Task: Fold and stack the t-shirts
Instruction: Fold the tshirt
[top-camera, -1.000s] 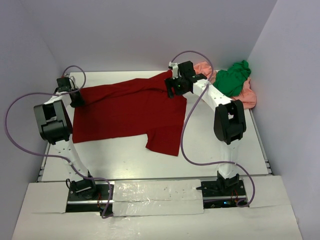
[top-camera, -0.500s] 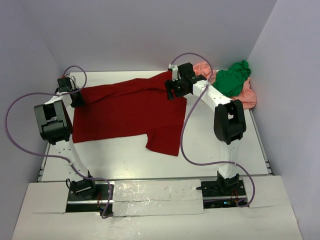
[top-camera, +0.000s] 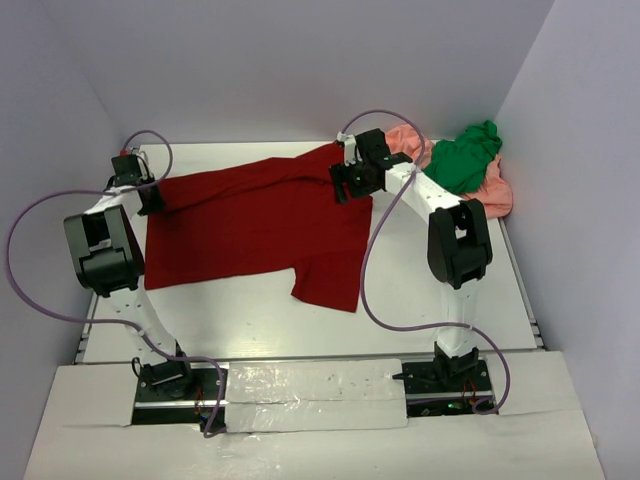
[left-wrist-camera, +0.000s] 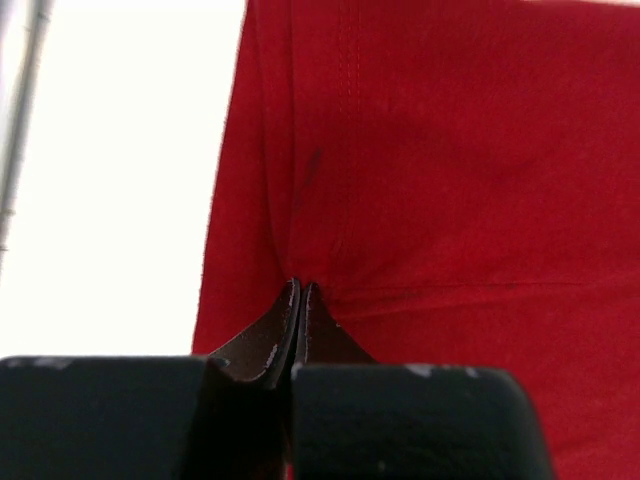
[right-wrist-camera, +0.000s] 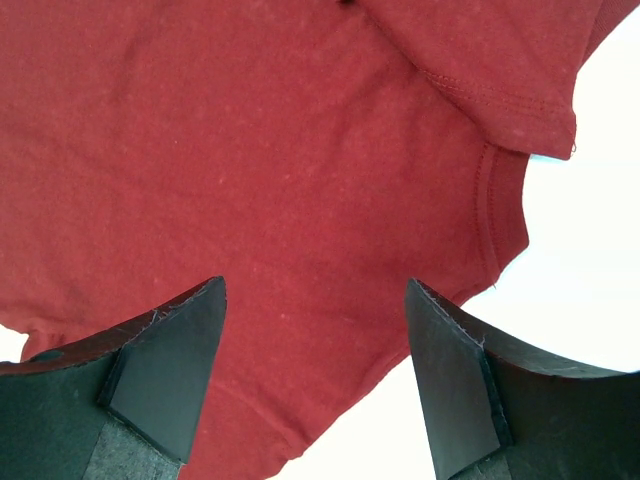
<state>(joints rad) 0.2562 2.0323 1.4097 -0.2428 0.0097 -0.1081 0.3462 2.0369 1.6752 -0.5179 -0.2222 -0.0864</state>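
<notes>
Since a second ago the left gripper (left-wrist-camera: 298, 292) has been closed the last small way, and the right gripper (right-wrist-camera: 315, 292) has been shifted only slightly. Left jaws are noted pressed fully together, a pinch of the dark red t-shirt (top-camera: 260, 220) being held at their tips; cloth is seen puckered toward the pinch, with bare table (top-camera: 250, 320) just left of the jaws. The shirt is spread flat from this pinch across to the right jaws, one sleeve lying toward the arm bases. Right jaws are noted wide apart, nothing held, with red cloth lying under and between them and a stitched hem just beyond the right fingertip; contact with the cloth cannot be told. Well right of these jaws the green t-shirt (top-camera: 465, 160) is bunched on top of the salmon-pink t-shirt (top-camera: 497, 197).
</notes>
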